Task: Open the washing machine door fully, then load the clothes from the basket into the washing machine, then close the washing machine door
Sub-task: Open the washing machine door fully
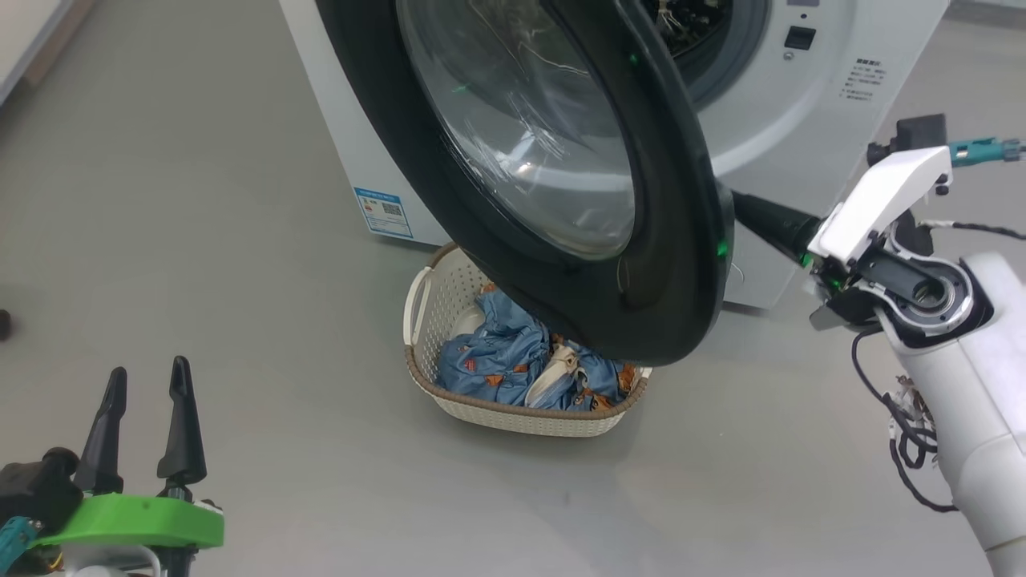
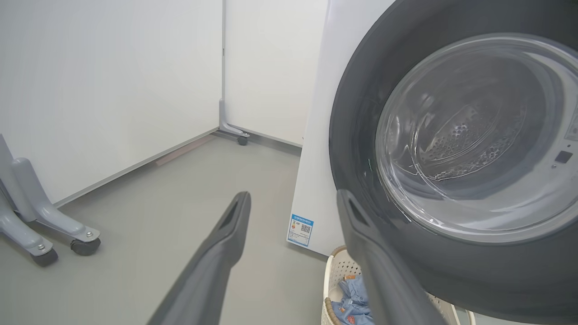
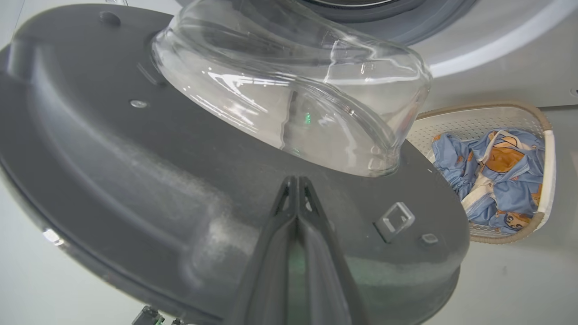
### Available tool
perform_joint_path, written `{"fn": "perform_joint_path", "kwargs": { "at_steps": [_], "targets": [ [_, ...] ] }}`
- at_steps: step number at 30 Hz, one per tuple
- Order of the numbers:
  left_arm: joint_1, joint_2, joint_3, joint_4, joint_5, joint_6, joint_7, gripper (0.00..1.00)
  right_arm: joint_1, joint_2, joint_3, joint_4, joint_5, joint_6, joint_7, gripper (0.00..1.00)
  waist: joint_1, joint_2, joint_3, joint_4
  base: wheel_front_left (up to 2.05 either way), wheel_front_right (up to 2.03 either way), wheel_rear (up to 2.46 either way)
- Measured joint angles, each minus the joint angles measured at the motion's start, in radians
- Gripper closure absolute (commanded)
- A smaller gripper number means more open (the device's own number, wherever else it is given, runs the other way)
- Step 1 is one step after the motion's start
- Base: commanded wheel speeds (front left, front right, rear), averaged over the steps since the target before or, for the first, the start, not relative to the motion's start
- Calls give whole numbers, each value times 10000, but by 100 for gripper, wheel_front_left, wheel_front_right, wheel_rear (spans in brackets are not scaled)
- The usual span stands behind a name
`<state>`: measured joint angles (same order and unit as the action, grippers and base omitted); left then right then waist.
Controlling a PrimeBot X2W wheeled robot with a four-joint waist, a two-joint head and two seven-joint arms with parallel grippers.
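Observation:
The washing machine (image 1: 809, 120) stands at the back with the washing machine door (image 1: 665, 240) swung partly out, its black rim hanging over the basket (image 1: 513, 417). The clothes (image 1: 505, 361) lie in the basket, blue with orange patches. My right gripper (image 3: 293, 183) is shut with nothing in it, and its tips rest against the door's grey inner face (image 3: 135, 158), just below the glass bowl (image 3: 289, 90). In the head view my right gripper (image 1: 753, 215) reaches behind the door's right rim, tips hidden. My left gripper (image 1: 148, 373) stands open and empty at the lower left, well away from the basket.
A blue label (image 1: 383, 212) marks the machine's lower left corner. Grey caster legs (image 2: 45, 234) of a stand and white wall panels (image 2: 113, 90) lie to the left of the machine. A door latch (image 3: 395, 219) sticks out near my right fingertips. Grey floor surrounds the basket.

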<state>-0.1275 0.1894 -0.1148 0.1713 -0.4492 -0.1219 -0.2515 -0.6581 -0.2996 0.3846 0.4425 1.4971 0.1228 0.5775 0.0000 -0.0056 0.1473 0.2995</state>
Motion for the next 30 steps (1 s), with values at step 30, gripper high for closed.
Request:
{"fn": "perform_joint_path", "kwargs": {
  "at_steps": [30],
  "targets": [
    [365, 182, -316, 245, 12, 0, 0, 0, 2070, 307, 579, -1570, 525, 0, 213, 100, 0, 0, -884, 1908, 0, 0, 0]
  ]
}}
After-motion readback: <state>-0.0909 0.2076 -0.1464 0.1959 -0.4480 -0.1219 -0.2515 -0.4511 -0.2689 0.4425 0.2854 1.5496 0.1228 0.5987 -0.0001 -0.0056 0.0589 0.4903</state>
